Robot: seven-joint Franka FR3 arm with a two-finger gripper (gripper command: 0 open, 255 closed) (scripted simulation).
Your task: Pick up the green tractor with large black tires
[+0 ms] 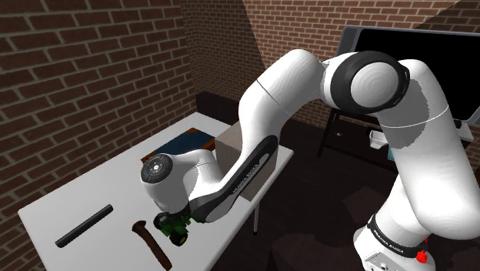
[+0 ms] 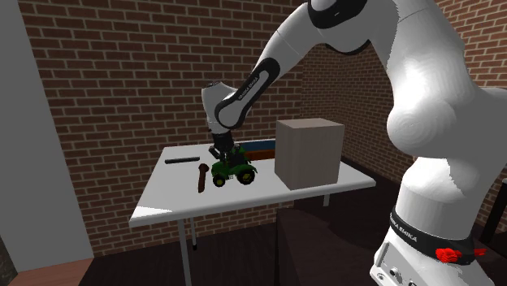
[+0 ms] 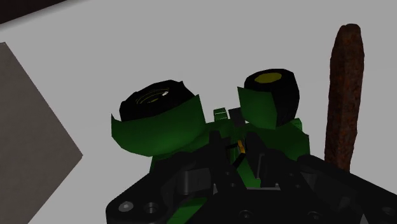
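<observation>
One green tractor (image 3: pixel 172 127) sits on the white table (image 2: pixel 260 195) directly under the pincer (image 2: pixel 220 153), so close that its cab and the hand run together. Whether the pincer is released or clenched on the toy I cannot tell, because black hardware and black tractor parts merge where they meet.

I judge the tractor light and rigid, but its big tires (image 3: pixel 156 102) will probably roll, so a sideways nudge could send it off along the table. The narrow green body between the wheels looks the best place to clamp. The rounded tires would likely slip or turn.

A brown stick-like tool (image 3: pixel 343 95) lies just beside the pincer, near the tractor but apart from it. A plain box (image 2: pixel 309 152) stands farther off on the other side. The tractor's underside and far wheels are hidden, and in the shoulder view the arm covers most of the toy.
</observation>
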